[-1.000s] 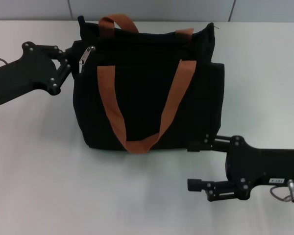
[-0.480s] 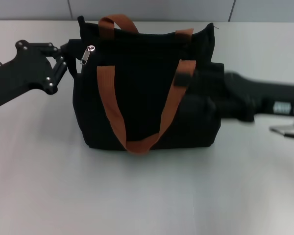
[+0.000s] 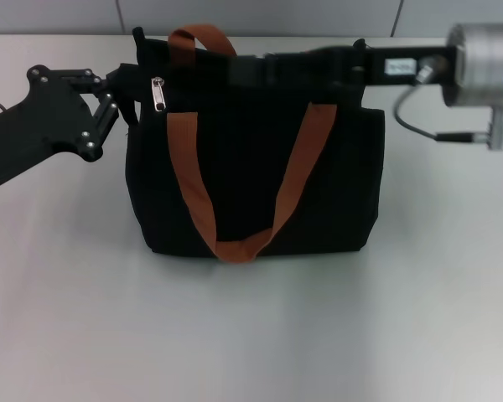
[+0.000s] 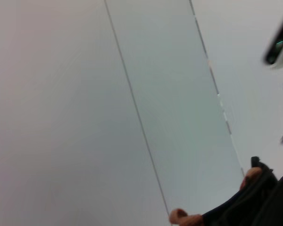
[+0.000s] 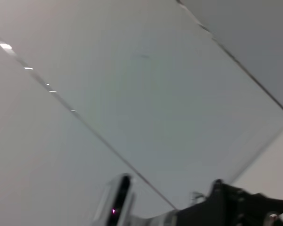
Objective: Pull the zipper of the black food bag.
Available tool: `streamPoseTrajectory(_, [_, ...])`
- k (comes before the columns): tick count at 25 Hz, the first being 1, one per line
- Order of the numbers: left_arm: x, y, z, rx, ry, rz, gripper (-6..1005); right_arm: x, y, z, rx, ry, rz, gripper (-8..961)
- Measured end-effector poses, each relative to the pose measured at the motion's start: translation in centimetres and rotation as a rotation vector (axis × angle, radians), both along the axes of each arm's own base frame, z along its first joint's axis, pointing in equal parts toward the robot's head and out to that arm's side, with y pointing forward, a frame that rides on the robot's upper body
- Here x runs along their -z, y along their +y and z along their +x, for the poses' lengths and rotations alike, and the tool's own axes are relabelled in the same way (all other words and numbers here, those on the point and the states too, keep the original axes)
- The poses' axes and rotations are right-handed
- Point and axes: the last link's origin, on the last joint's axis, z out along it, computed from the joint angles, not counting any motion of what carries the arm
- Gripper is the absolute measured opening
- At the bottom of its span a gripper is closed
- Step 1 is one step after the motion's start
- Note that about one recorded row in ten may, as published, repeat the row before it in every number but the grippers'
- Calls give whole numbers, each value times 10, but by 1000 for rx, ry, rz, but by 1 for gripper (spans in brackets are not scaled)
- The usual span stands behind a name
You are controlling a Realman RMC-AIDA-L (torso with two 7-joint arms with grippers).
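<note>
Zipper — pull tab hanging straight down.

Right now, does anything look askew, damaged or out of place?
Nothing stands out. The black food bag stands upright and undamaged, zipper near its left end by the left tool; the right tool reaches along the rim.

White table, seemingly panelled wall
</note>
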Motion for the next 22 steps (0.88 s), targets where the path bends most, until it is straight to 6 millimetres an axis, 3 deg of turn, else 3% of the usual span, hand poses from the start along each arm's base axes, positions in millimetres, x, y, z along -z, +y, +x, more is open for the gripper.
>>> streamPoseTrajectory(10, [0,1,4,16,-12,4,30,27,21,-34,72,-173,-60,803])
streamPoseTrajectory(22, [-5,6,13,51,-34,12,32,36,28,-45,77,-235,-45,796])
